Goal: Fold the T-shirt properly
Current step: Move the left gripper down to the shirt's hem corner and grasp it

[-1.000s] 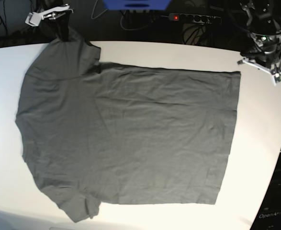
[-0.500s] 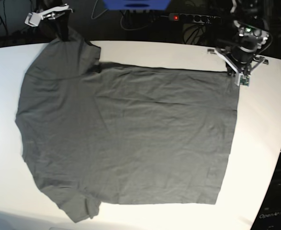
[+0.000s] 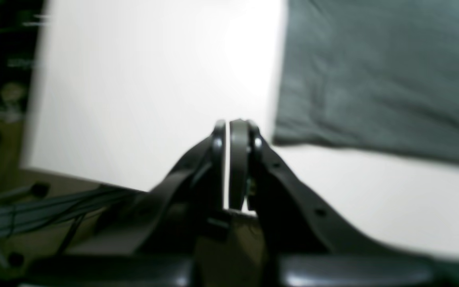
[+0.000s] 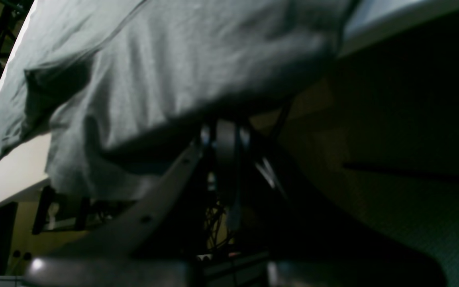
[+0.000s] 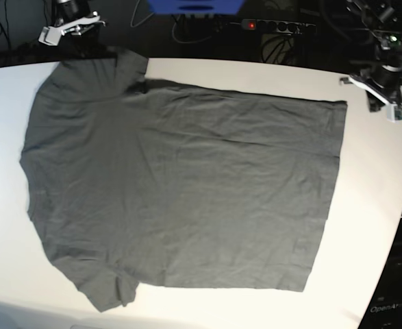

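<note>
The dark grey T-shirt (image 5: 187, 185) lies spread flat on the white table (image 5: 368, 205), hem to the right, sleeves to the left. My right gripper (image 5: 77, 29) hangs beyond the table's back left edge. In the right wrist view its fingers (image 4: 226, 135) are shut, and the far sleeve (image 4: 181, 63), draped over the edge, runs down to their tips; the pinch itself is in shadow. My left gripper (image 5: 394, 110) hovers just right of the hem's far corner. In the left wrist view it (image 3: 229, 124) is shut and empty, with the T-shirt corner (image 3: 373, 71) beside it, not touching.
A power strip (image 5: 276, 26) with a red light and a blue object (image 5: 194, 7) sit behind the table. Cables (image 3: 34, 207) hang beyond the table's edge near the left arm. The table's right edge curves in toward the front.
The right gripper moved down a little, drawing the far sleeve and shoulder slightly back. The left gripper swung in over the hem corner, then back out to the right.
</note>
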### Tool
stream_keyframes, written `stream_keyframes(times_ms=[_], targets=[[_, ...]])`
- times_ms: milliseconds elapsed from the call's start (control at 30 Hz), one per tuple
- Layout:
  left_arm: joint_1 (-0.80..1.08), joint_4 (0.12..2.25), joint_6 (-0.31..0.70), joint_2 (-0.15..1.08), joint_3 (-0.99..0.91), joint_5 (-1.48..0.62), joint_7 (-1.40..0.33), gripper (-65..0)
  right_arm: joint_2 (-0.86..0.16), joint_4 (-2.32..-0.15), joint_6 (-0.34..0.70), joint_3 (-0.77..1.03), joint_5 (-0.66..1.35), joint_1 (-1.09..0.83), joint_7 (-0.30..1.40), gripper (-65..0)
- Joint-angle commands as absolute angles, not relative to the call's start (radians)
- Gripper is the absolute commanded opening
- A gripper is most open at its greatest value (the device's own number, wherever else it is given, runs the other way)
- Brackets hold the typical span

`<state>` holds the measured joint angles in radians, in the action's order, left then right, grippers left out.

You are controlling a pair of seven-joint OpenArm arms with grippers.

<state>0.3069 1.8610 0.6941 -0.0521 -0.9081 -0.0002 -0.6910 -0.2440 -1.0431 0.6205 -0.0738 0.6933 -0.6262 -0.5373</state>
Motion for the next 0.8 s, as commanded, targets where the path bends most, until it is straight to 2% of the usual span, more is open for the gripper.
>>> stream_keyframes(times_ms=[0,267,500,567,633,733,767], targets=[[0.295,1.857,0.698,-0.045,-0.917,-0.012,-0.677,-63.9,-0.255,-1.056,0.631,-0.068,0.720,-0.618,-0.587,-64.7],[0.289,1.759,0.698,-0.038,-0.894,-0.012,-0.673,-63.9,-0.271,-1.056,0.631,-0.068,0.720,-0.615,-0.585,-64.7],[0.272,1.761,0.698,-0.038,-0.868,-0.012,-0.671,-63.2,-0.275,-1.055,0.631,-0.068,0.720,-0.601,-0.585,-64.7],[0.262,1.755,0.698,-0.036,-0.868,-0.012,-0.677,-56.5,-0.275,-1.055,0.631,-0.068,0.720,-0.601,-0.585,-64.7],[0.259,1.751,0.698,-0.036,-0.868,-0.012,-0.677,-45.1,-0.275,-1.055,0.631,-0.068,0.720,-0.601,-0.585,-64.7],[0.260,1.755,0.698,-0.036,-0.868,-0.019,-0.676,-24.8,-0.277,-1.055,0.631,-0.068,0.720,-0.601,-0.585,-64.7],[0.260,1.755,0.698,-0.036,-0.868,-0.019,-0.676,-20.8,-0.277,-1.055,0.631,-0.068,0.720,-0.601,-0.585,-64.7]])
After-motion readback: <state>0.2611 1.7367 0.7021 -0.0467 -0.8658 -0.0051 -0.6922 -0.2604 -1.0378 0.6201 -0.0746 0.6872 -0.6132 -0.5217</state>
